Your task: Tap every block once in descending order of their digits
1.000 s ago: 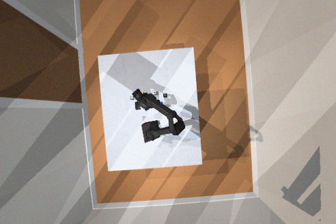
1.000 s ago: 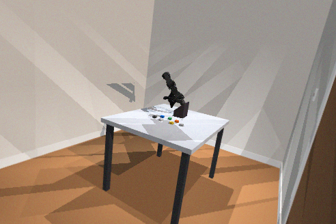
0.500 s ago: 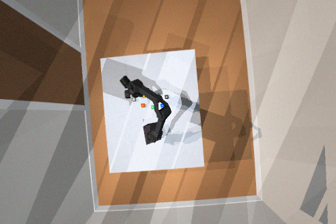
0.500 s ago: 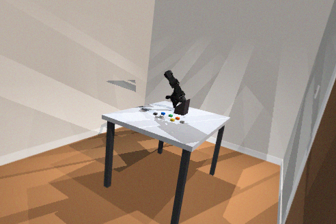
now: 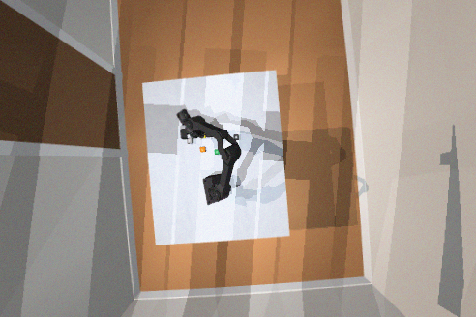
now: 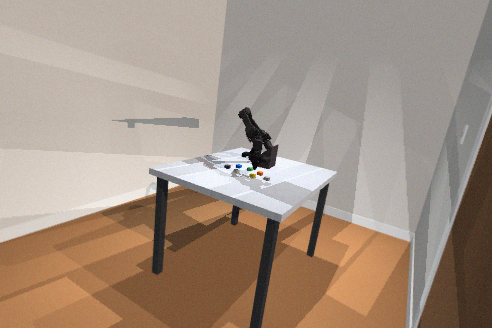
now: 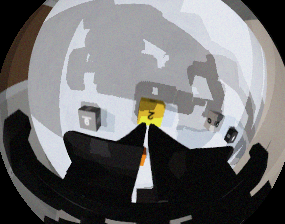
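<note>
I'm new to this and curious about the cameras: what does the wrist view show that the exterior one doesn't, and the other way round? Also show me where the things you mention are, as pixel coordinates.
Only the wrist view: a readable 2 on the yellow block (image 7: pixel 151 113) (image 6: pixel 253 176), and the gripper's (image 7: pixel 148 126) fingertips close up, closed together.

Only the exterior view: the table's legs (image 6: pixel 160 225), the green block (image 6: pixel 250 169) and the blue block (image 6: pixel 239 166).

Both: the yellow block, the orange block (image 7: pixel 143 157) (image 6: pixel 260 173), just a sliver at the wrist, and the table top (image 7: pixel 193 25) (image 6: pixel 194 176).
</note>
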You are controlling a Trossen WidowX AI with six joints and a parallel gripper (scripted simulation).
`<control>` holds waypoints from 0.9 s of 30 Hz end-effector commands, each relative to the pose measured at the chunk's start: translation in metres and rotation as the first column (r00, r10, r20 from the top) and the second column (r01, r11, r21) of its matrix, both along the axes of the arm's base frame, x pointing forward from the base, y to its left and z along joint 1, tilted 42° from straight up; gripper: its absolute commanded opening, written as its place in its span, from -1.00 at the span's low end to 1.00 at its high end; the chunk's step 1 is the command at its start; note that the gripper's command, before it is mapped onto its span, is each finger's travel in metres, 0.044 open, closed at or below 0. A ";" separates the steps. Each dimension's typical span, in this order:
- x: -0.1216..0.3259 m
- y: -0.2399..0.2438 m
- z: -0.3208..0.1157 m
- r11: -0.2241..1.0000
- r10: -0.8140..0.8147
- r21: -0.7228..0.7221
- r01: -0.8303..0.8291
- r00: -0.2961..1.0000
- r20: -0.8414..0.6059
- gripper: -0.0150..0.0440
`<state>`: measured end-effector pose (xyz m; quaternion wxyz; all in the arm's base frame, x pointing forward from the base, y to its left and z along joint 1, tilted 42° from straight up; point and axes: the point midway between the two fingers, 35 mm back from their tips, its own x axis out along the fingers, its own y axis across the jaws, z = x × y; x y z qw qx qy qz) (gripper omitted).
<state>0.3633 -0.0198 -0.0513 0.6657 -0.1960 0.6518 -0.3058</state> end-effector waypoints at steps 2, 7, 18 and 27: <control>0.002 -0.002 -0.005 1.000 0.022 -0.004 -0.022 1.000 0.013 -0.42; 0.002 -0.005 -0.007 1.000 0.022 -0.004 -0.022 1.000 0.013 -0.42; 0.002 -0.017 -0.021 1.000 0.022 -0.005 -0.022 1.000 0.013 -0.42; 0.002 -0.022 -0.027 1.000 0.022 -0.005 -0.022 1.000 0.013 -0.42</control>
